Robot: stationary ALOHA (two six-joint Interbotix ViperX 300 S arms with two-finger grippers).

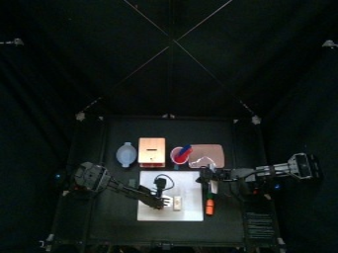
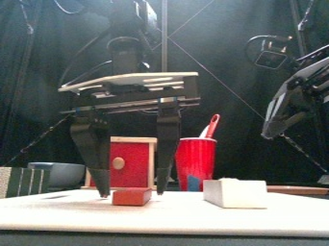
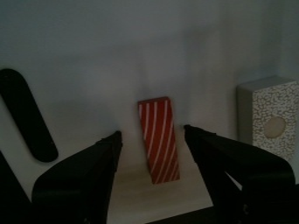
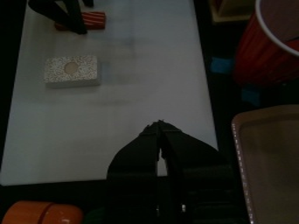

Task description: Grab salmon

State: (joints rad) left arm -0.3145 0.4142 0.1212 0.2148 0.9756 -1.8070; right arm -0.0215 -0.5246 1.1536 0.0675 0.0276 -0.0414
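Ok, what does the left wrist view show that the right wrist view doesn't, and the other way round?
Only the left wrist view: a black oblong handle slot in the white board, off to one side of the jaws.

Only the right wrist view: the right gripper with its jaws shut, a red cup, a tray and an orange thing at the picture's corner.

Both: the left gripper, open and astride the red striped piece, and the speckled white block beside it.
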